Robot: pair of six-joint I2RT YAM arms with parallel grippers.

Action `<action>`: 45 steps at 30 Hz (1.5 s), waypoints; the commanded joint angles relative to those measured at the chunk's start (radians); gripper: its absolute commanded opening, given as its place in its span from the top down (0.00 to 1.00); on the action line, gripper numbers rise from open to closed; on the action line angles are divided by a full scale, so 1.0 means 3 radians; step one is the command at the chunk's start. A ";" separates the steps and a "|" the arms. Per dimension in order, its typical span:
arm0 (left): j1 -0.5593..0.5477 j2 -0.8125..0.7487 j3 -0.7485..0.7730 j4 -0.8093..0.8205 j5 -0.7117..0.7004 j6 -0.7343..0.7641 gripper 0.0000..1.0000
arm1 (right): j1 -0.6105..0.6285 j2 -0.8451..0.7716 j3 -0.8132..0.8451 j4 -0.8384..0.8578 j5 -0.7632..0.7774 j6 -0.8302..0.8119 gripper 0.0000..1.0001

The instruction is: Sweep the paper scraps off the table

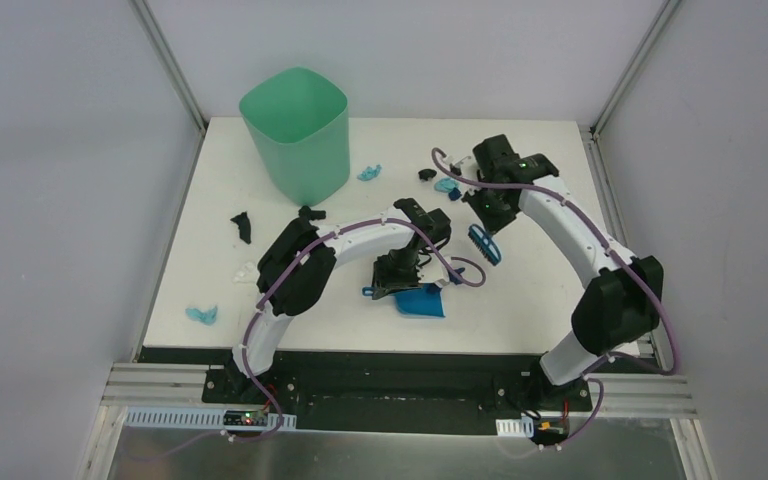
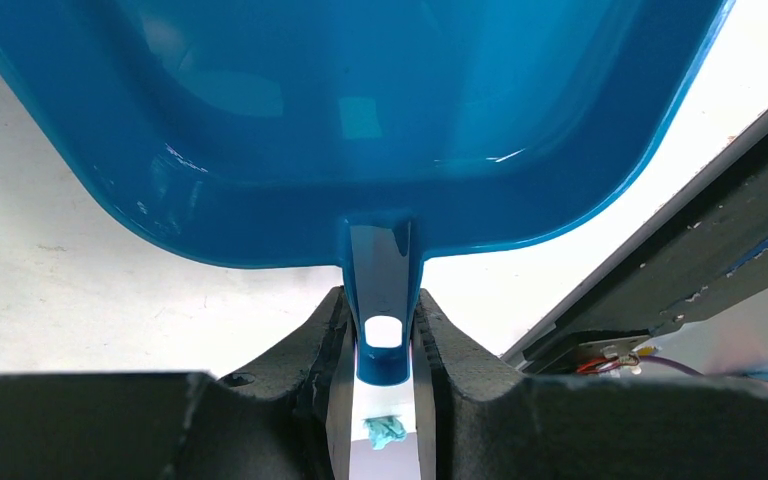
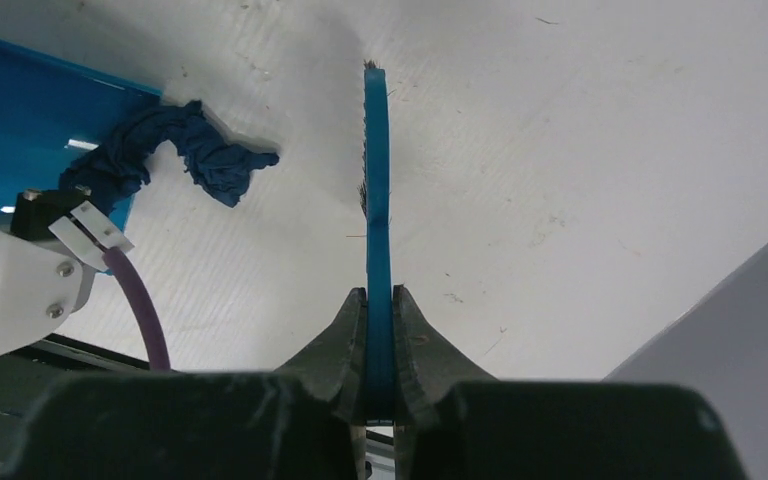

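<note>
Two tools are held: left gripper clamps the dustpan handle, right gripper clamps the brush; paper scraps lie scattered on the table.

View from above: a table w/ a bin standing at back left. A dustpan is at front centre, handle clamped in the left gripper. A brush is just behind it & to the right, handle pinched in the right gripper. One scrap lies at the dustpan's edge, between pan & brush. Other paper scraps are scattered: right of bin, just in front of bin, behind brush, along left side, 1 near front-left corner.
</note>
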 commanded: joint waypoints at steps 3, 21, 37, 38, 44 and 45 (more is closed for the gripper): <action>-0.0016 -0.0019 0.0085 -0.0087 0.0016 -0.0072 0.95 | 0.0115 0.0168 0.0056 0.0014 -0.0265 0.0214 1.00; 0.0019 0.0145 0.0215 -0.0134 0.0200 -0.0178 0.96 | 0.0171 0.0386 0.0165 -0.0203 -0.2039 0.0468 1.00; 0.0417 -0.0698 -0.0525 0.0098 0.0133 -0.0248 0.98 | -0.0122 0.0141 0.0569 0.0146 -0.0884 -0.0145 1.00; 0.0479 -0.0718 -0.0542 0.0089 0.0180 -0.0263 0.98 | -0.0115 0.0212 0.0660 0.0175 -0.0769 -0.0181 1.00; 0.0707 -0.0808 -0.0573 0.0100 0.0198 -0.0261 0.98 | -0.0050 0.0698 0.1030 0.0413 -0.0284 -0.0178 1.00; 0.0721 -0.0793 -0.0578 0.0105 0.0158 -0.0252 0.98 | -0.0007 0.0785 0.1098 0.0433 -0.0201 -0.0180 1.00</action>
